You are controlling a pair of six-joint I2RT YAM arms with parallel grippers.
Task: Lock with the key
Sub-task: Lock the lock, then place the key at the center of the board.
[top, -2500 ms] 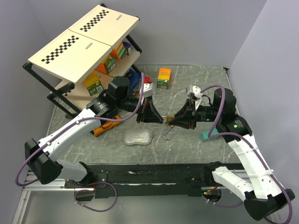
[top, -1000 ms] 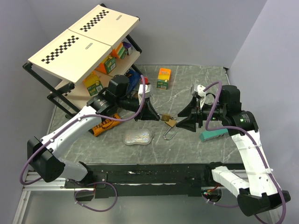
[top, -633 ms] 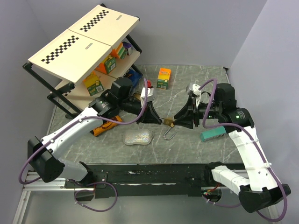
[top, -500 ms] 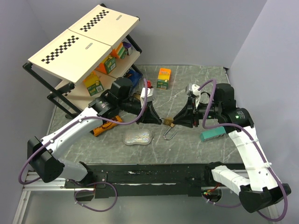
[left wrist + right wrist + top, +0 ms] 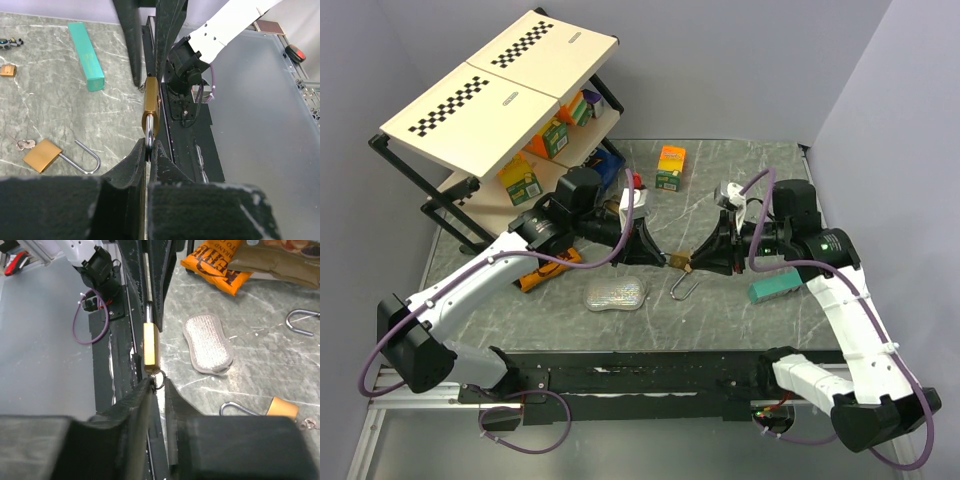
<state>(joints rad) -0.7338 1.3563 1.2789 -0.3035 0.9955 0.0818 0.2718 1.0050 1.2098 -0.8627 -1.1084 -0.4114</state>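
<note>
While my left end effector (image 5: pixel 149 148) pinches the brass padlock (image 5: pixel 150 106) by its shackle at mid-frame, my right end effector (image 5: pixel 158 385) is parted around the key (image 5: pixel 158 377) at the padlock's lower end.

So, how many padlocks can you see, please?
2 surely: the held padlock between left tool and right tool, the open padlock on the table. A shackle at the right wrist view's edge may be a third.

The left gripper (image 5: pixel 149 150) pinches a brass padlock (image 5: pixel 150 102) by its shackle, edge-on. A second open padlock (image 5: pixel 42 155) and a teal box (image 5: pixel 86 56) sit on the table (image 5: pixel 55 112).
</note>
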